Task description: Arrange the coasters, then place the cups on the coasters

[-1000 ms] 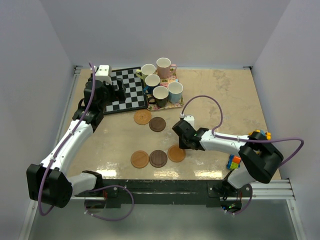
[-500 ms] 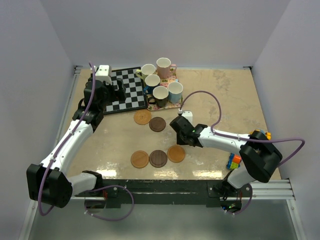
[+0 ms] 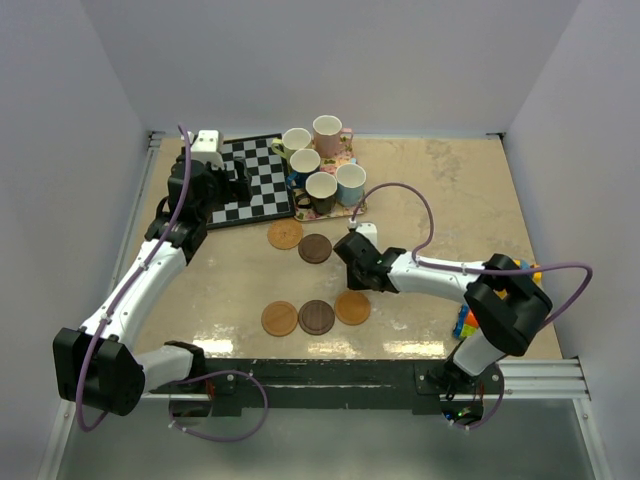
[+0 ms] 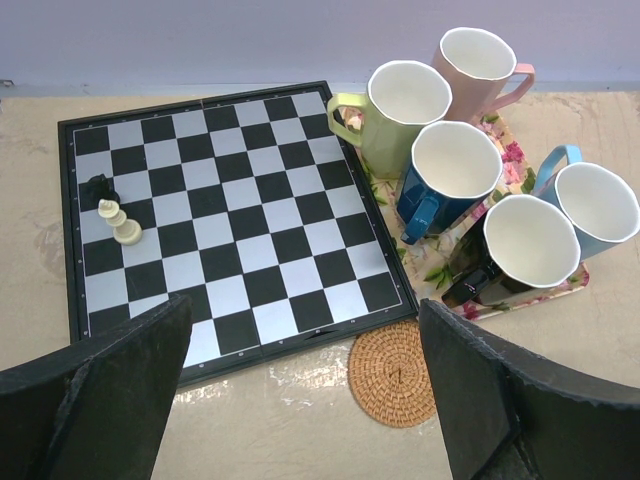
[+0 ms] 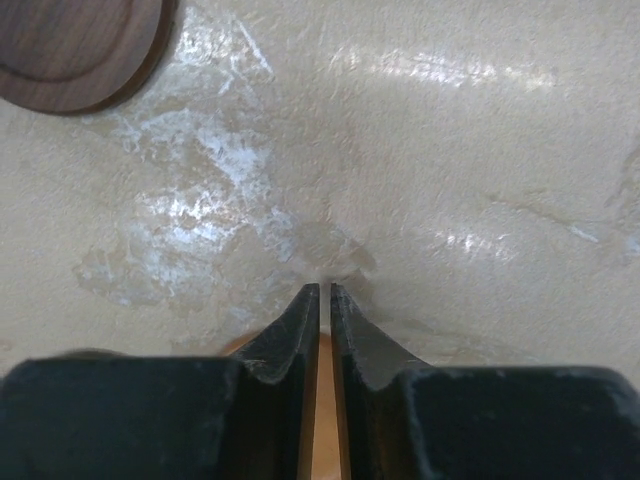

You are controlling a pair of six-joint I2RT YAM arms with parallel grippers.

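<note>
1. Left gripper [image 4: 305, 330] is spread wide and empty, hanging over the near edge of the chessboard [image 4: 240, 220].
2. Right gripper [image 5: 325, 288] is pinched to a slit. I see nothing clamped in it. It sits low over bare tabletop [image 3: 450, 200].
3. Coasters lie flat: an orange coaster [image 3: 285, 234] and a dark coaster [image 3: 315, 248] near the floral tray [image 4: 498, 150]. A front row of three [image 3: 316, 316] lies orange, dark, orange.
4. All five cups stand on the tray: yellow-green cup [image 4: 405, 100], pink cup [image 4: 478, 60], dark blue cup [image 4: 455, 165], black cup [image 4: 528, 242], light blue cup [image 4: 598, 205].
</note>
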